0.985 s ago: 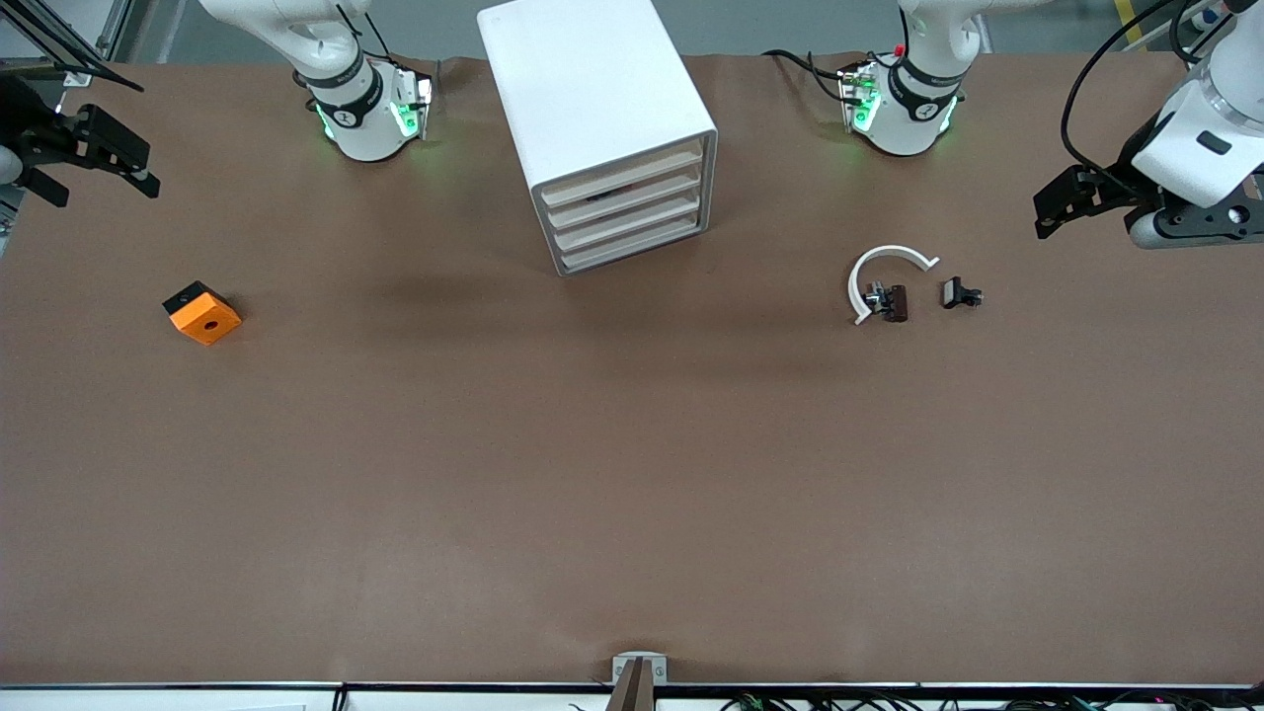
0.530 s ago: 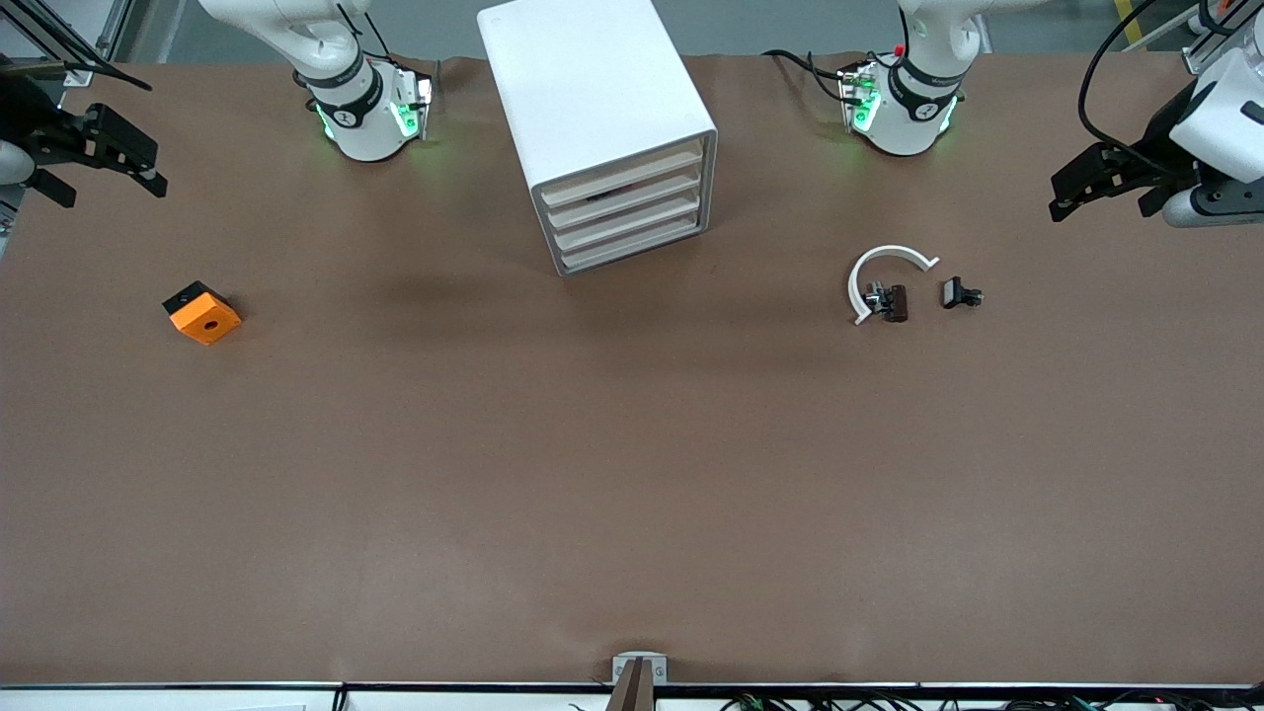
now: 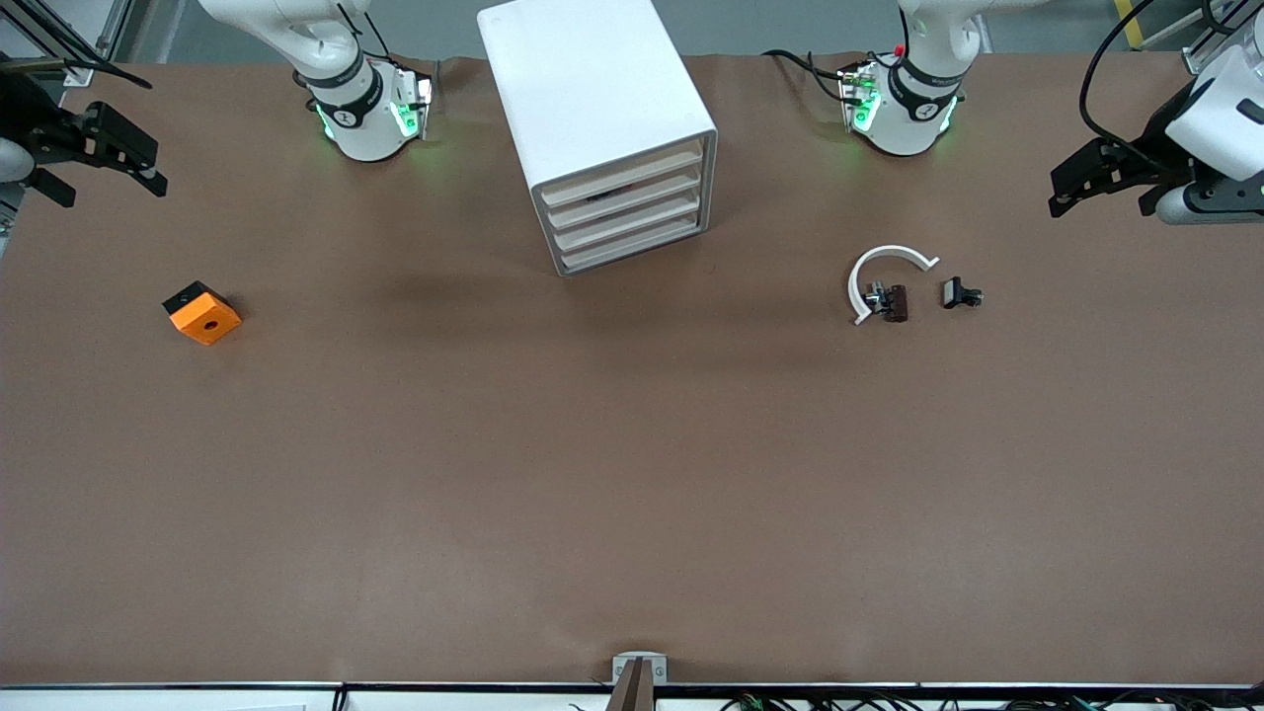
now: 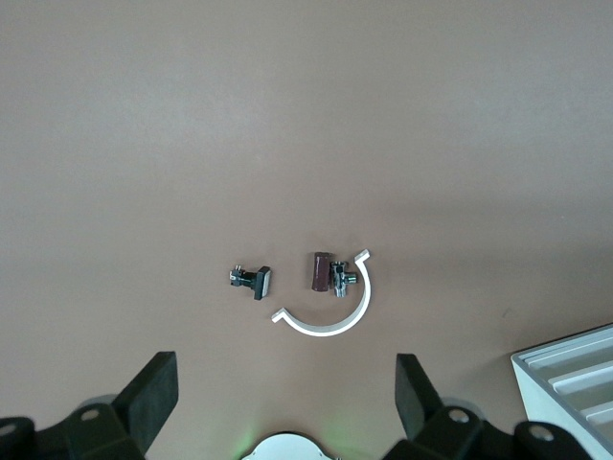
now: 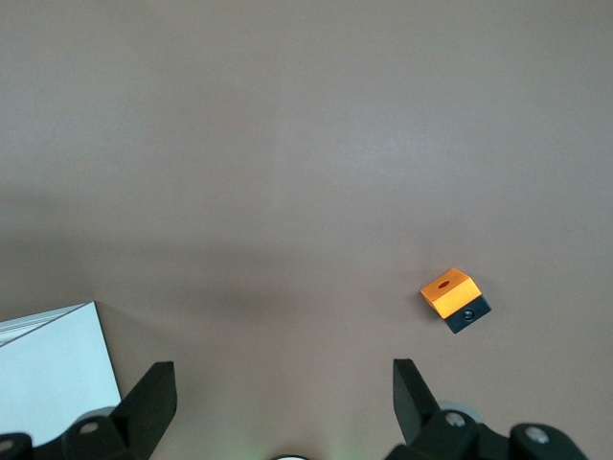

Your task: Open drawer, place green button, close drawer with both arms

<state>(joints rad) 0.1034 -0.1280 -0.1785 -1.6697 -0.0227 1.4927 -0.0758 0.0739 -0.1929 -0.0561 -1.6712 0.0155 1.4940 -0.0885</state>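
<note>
Both arms have drawn back to the table's two ends since a second ago, the left one lifting most — little has moved in the last half second, so they look parked.

Going across the front view: the right gripper (image 3: 99,158) hangs over the table edge at the right arm's end, jaws spread wide and empty. An orange cube (image 3: 202,313) lies near it. The white cabinet (image 3: 592,118) stands mid-table between the bases, all four drawers pushed in; a dark shape shows inside the drawer (image 3: 624,181) at the top. Toward the left arm's end lie a white arc (image 3: 882,272) and two small dark pieces (image 3: 894,302). The left gripper (image 3: 1111,183) hangs over that end, jaws wide, holding nothing.

No green-capped button is visible anywhere — likely shut inside, and the task looks done.
</note>
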